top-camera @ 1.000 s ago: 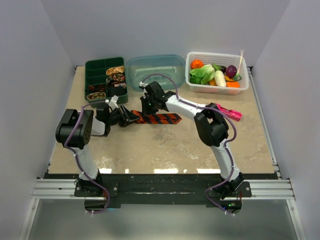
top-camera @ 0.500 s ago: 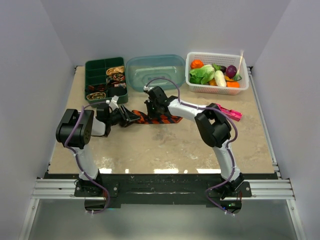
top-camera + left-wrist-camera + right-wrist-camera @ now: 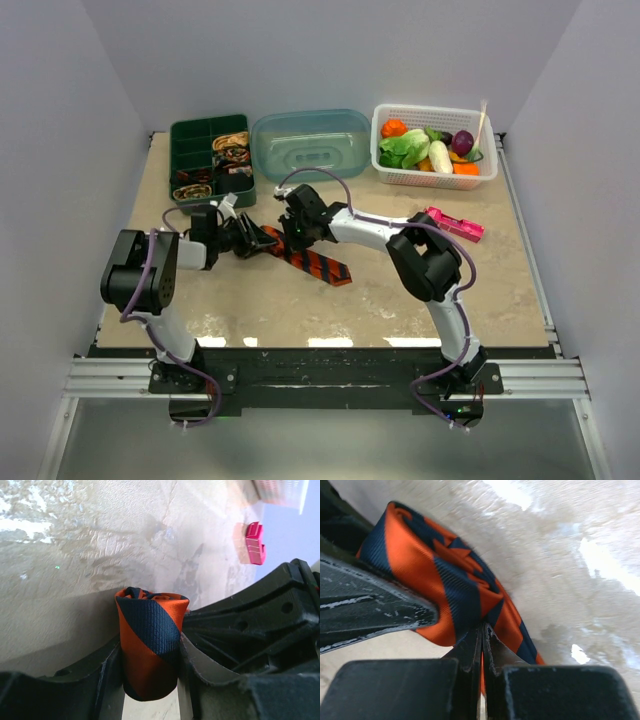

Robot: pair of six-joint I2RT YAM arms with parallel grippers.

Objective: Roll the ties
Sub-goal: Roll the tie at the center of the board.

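A: So, nearest to you, where does the orange tie (image 3: 318,262) lie now?

B: Its loose tail lies flat on the table (image 3: 300,305), in the middle, and points to your right and a little toward you. From there it runs back and to the left, up to both grippers.

A: And your left gripper (image 3: 255,240)?

B: It is clamped on the rolled end of the orange tie. In the left wrist view the roll stands between the two jaws, and both touch its sides.

A: What does your right gripper (image 3: 293,232) do?

B: It is just beside the left one. Its jaws are pressed together, and in the right wrist view a thin fold of the orange cloth is pinched between them, close beside the roll.

A: Farther away?

B: A pink gadget (image 3: 455,224) lies on the right, well apart from the tie. At the far edge you see a green box (image 3: 208,121) on the left with coiled ties (image 3: 232,152) in some compartments, a blue tub (image 3: 312,125) in the middle, and a white basket (image 3: 436,178) with vegetables (image 3: 405,148) on the right.
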